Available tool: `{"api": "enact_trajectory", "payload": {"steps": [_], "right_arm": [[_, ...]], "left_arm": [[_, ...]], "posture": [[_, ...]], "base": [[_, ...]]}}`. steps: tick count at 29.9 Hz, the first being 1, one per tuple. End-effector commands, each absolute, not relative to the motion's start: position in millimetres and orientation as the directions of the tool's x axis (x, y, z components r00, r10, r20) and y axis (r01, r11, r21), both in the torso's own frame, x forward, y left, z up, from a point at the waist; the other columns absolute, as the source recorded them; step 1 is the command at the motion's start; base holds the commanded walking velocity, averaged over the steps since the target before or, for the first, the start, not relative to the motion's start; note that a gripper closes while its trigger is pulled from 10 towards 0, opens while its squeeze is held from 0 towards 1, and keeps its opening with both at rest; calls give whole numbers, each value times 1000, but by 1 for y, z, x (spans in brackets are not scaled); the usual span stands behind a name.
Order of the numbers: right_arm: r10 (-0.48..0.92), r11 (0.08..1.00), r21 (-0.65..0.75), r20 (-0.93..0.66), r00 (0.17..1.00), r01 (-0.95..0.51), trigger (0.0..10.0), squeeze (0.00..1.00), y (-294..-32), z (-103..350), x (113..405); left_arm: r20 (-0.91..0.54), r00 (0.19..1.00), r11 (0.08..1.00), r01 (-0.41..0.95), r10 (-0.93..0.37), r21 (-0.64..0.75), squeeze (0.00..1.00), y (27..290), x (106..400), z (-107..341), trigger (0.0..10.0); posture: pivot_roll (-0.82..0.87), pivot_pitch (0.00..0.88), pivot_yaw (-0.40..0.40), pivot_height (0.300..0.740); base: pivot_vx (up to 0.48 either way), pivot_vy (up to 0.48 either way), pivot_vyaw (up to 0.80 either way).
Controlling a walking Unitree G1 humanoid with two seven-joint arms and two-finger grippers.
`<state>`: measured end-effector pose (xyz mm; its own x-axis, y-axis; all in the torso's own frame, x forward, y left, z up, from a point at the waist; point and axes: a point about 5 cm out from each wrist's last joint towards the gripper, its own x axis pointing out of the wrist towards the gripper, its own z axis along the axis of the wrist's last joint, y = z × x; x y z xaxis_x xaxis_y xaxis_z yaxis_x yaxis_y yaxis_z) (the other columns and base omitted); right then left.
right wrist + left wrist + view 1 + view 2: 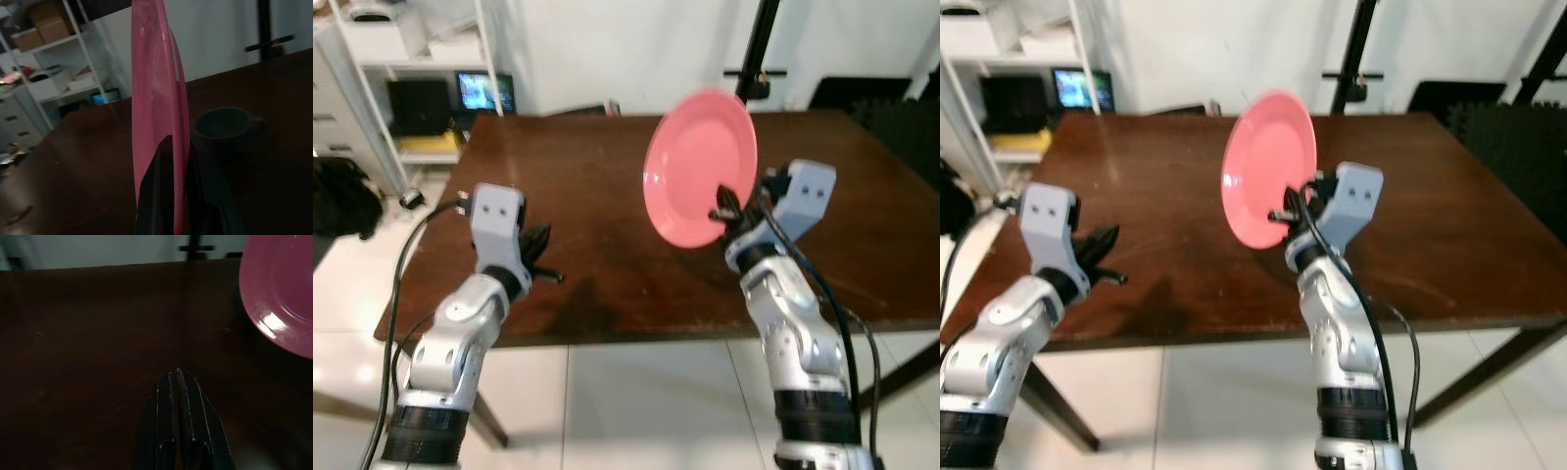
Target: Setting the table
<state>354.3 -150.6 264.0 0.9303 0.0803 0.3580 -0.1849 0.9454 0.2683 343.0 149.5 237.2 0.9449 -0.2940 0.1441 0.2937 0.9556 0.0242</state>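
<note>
From the head I get two side-by-side eye views looking forward and down over both arms onto the brown table (pixel 607 196); they overlap almost fully. My left wrist camera looks along its fingers, close above the tabletop, catching the pink plate (pixel 283 298) at the frame edge. My right wrist camera sees that plate edge-on, very near.

A dark brown wooden table (pixel 607 186) stands on a floor of pale glossy tiles (pixel 636 401). Behind it is a white wall (pixel 607 49). Past the table's far left corner, a white shelf unit (pixel 411 88) holds boxes and a small lit screen (pixel 485 91). A black stand (pixel 759 59) rises beyond the far edge.
</note>
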Motion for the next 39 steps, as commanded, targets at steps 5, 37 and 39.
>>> {"api": "enact_trajectory", "payload": {"steps": [5, 37, 39], "right_arm": [[95, 937, 280, 370, 924, -208, 10000, 0, -145, 266, 353], [94, 938, 280, 365, 926, -205, 10000, 0, -144, 266, 353], [95, 938, 279, 365, 926, -207, 10000, 0, -144, 266, 354]], "left_arm": [[123, 951, 959, 281, -283, 34, 0, 154, 341, 232, 10000], [85, 968, 972, 234, -237, 34, 0, 160, 346, 227, 10000], [83, 969, 972, 231, -233, 31, 0, 160, 346, 227, 10000]], "posture": [[18, 117, 28, 740], [17, 120, 29, 740], [18, 119, 28, 740]], "base": [[-299, 0, 0], [-14, 0, 0], [131, 0, 0]]}}
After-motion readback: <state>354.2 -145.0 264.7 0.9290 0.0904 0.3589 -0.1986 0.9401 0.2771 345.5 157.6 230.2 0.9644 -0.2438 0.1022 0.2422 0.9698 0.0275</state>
